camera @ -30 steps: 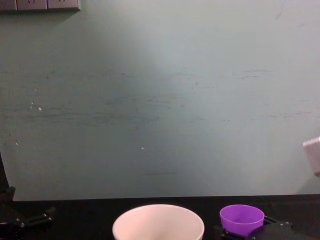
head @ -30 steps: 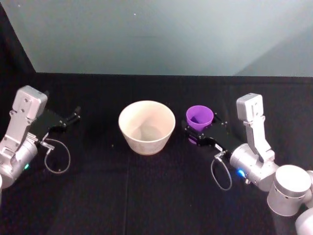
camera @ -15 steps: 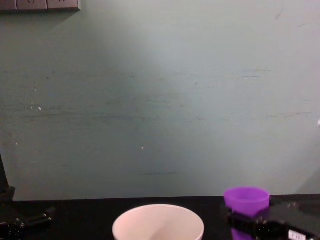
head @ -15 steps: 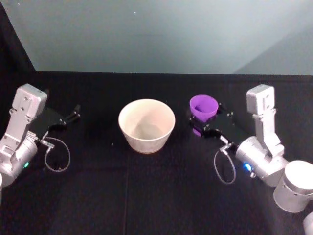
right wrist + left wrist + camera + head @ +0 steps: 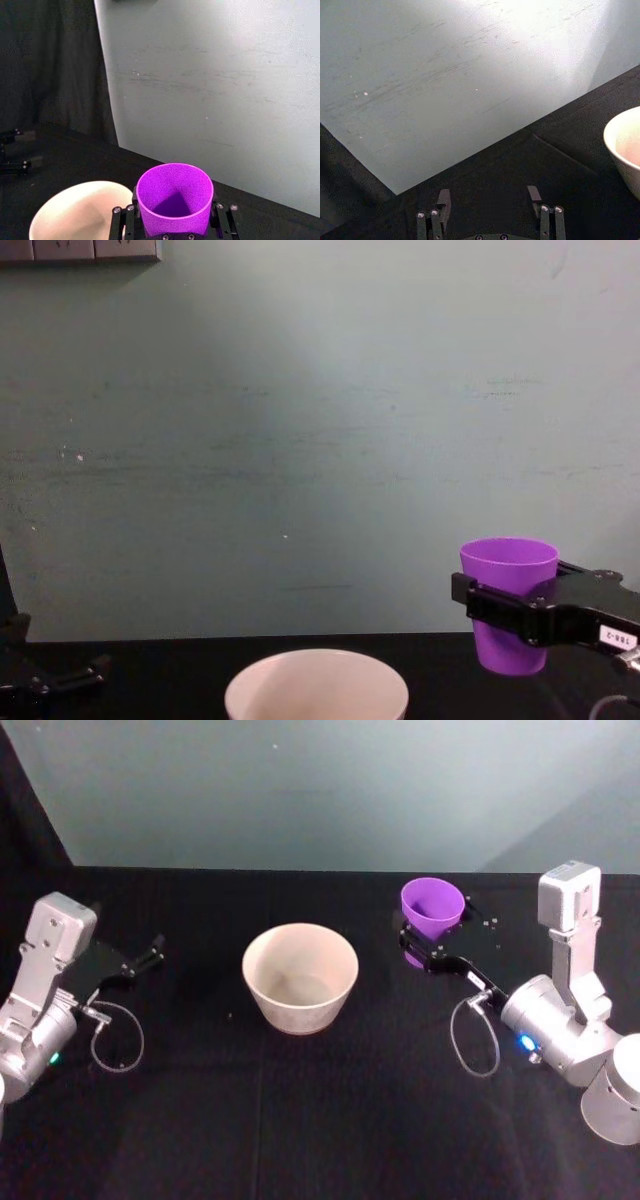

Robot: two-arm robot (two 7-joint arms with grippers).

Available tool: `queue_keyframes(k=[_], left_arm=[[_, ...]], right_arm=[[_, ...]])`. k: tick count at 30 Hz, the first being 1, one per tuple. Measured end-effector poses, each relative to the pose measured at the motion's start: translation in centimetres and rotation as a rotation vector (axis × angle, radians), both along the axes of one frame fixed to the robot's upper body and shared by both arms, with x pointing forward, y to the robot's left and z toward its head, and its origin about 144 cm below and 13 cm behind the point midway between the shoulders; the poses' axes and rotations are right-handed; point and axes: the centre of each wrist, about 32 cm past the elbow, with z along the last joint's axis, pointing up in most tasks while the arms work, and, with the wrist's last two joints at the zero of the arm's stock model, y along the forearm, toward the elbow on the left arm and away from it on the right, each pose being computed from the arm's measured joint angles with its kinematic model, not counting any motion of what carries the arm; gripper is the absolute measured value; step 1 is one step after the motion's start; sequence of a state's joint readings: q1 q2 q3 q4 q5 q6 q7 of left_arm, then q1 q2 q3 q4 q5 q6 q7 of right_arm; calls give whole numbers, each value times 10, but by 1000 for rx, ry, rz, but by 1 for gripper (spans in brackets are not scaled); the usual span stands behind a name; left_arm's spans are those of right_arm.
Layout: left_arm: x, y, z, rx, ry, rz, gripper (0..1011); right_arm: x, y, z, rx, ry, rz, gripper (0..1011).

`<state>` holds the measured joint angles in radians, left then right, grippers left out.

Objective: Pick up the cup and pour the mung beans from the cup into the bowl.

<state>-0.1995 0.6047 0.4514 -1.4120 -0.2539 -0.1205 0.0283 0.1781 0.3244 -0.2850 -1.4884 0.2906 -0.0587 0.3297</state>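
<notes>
The right gripper [image 5: 508, 608] is clamped around the cup [image 5: 508, 565], holding it upright in the air over the far right part of the tabletop [image 5: 330, 1120], beside the bowl [image 5: 298, 1012] at the middle. The left gripper [image 5: 488, 196] rests near the left edge, its fingers spread wide with nothing between them.

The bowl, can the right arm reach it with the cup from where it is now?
Probably yes. The right gripper holds the cup upright in the air, just right of the bowl, with only bare table between them. The left gripper is parked far left.
</notes>
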Motion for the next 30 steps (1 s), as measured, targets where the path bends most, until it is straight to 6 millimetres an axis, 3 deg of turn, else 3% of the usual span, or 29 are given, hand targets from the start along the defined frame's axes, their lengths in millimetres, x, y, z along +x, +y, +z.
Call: queue_keyframes(k=[30], left_arm=[[0,0,0,0,0,0,1000]], right_arm=[[0,0,0,5,5,-8,735]])
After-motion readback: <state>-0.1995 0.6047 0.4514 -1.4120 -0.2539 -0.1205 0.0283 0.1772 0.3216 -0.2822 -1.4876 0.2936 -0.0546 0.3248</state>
